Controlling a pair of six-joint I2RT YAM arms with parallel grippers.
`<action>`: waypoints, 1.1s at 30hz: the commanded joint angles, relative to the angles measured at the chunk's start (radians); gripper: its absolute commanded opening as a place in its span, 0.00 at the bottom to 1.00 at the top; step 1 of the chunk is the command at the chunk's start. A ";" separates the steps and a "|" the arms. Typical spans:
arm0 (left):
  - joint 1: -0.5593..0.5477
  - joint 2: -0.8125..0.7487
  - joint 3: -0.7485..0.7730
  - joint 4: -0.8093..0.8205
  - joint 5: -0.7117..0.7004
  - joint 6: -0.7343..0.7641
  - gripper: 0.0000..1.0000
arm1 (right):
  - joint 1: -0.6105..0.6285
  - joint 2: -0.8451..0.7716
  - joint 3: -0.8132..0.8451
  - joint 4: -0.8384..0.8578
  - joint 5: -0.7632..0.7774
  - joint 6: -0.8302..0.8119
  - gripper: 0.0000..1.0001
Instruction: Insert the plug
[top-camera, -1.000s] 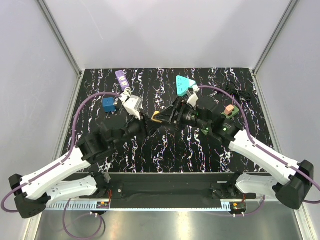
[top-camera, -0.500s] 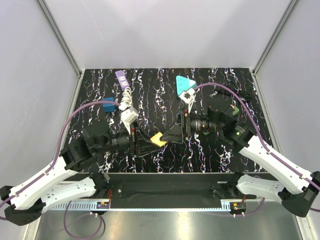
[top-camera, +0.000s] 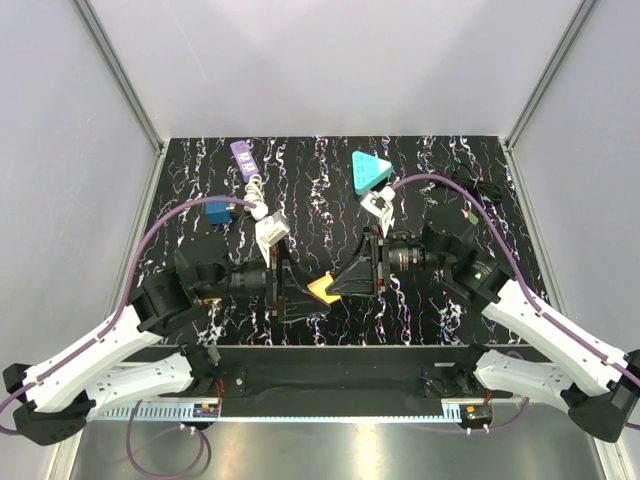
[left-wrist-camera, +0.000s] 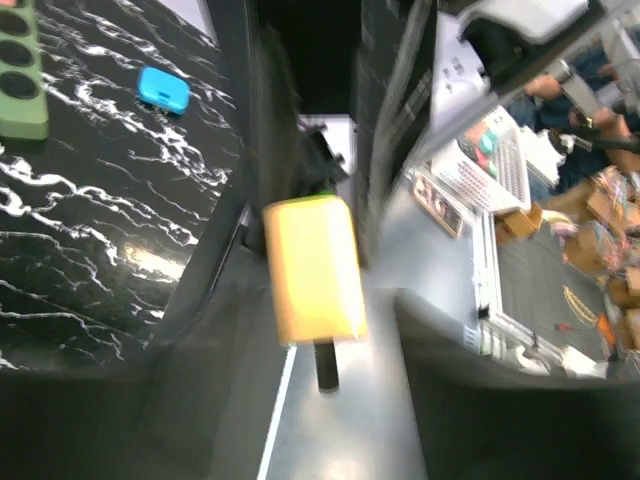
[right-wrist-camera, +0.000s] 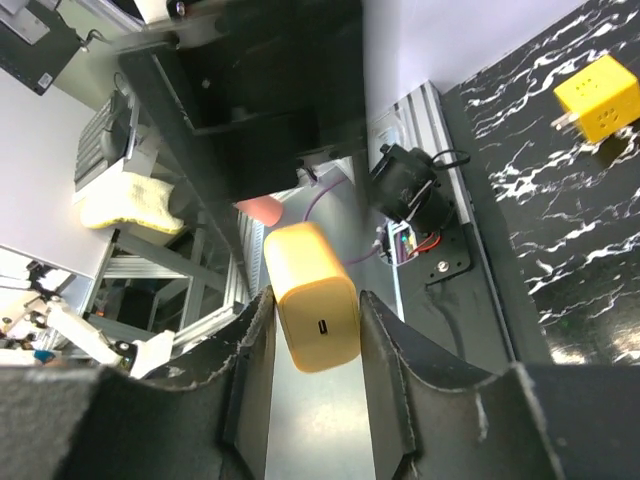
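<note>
The plug is a yellow block charger, held in the air between the two arms near the table's front. My right gripper comes at it from the right and is shut on it. In the right wrist view both fingers press the sides of the plug, whose small port faces the camera. My left gripper faces it from the left, open. In the left wrist view the plug hangs between the spread fingers without touching them, one black prong pointing at the camera.
At the back of the black marbled table lie a purple strip, a blue adapter, a coiled white cord and a teal triangular socket. A yellow cube adapter and a green socket strip also lie there.
Both grippers moved toward the table's near edge with the plug between them. The left jaws opened off the plug while the right jaws closed on it.
</note>
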 joint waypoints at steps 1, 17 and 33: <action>0.010 0.010 0.058 0.022 -0.134 0.019 0.83 | 0.006 -0.032 0.017 0.001 0.137 0.011 0.00; 0.011 0.097 0.029 -0.294 -0.767 0.240 0.99 | -0.417 0.354 0.405 -1.023 1.036 0.201 0.00; 0.011 0.097 -0.081 -0.286 -0.954 0.310 0.99 | -0.653 0.816 0.542 -0.961 1.212 0.220 0.00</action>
